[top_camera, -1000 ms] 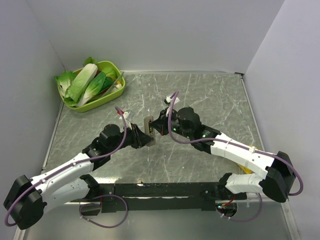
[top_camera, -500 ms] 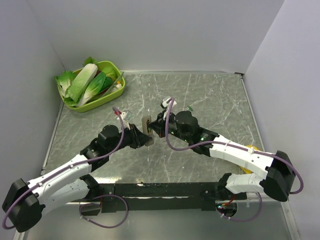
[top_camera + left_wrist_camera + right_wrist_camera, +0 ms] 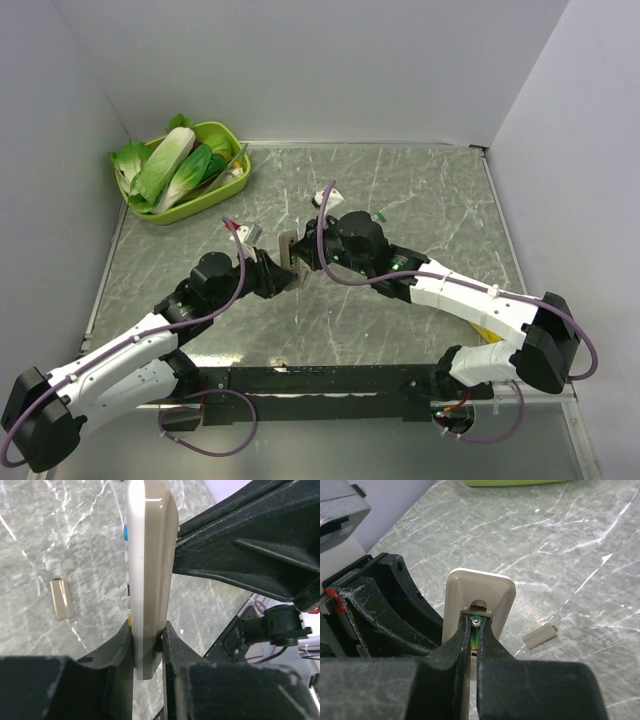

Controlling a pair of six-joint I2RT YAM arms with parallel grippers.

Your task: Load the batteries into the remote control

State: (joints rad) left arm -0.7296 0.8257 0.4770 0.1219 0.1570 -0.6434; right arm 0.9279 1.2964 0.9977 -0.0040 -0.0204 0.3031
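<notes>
Both arms have drifted a bit toward 9 o'clock compared with a second ago, and the remote control (image 3: 287,247) went with them, so the meeting point sits slightly further left over the table now.

It's held off the surface, roughly mid-table, standing on end. The left gripper (image 3: 148,645) is clamped on its lower end, one finger on the button face and one on the back. In the right wrist view the grey-beige back faces the camera with the battery bay uncovered. The right gripper (image 3: 475,632) is pinched tight on a green battery (image 3: 475,630), whose metal tip is right at the top of that bay. Can't tell whether it's seated.

The loose battery cover (image 3: 62,598) lies flat on the marble, at 9 o'clock from the remote in the left wrist view.

The table (image 3: 420,190) is grey-green marble with white veins, boxed in by plain pale walls (image 3: 330,70). Up at 10 o'clock in the far corner is a green bowl (image 3: 238,172) piled with leafy greens (image 3: 165,165), well away from the action.

From overhead the right arm's black wrist crowds against the remote, so the battery isn't visible there.
</notes>
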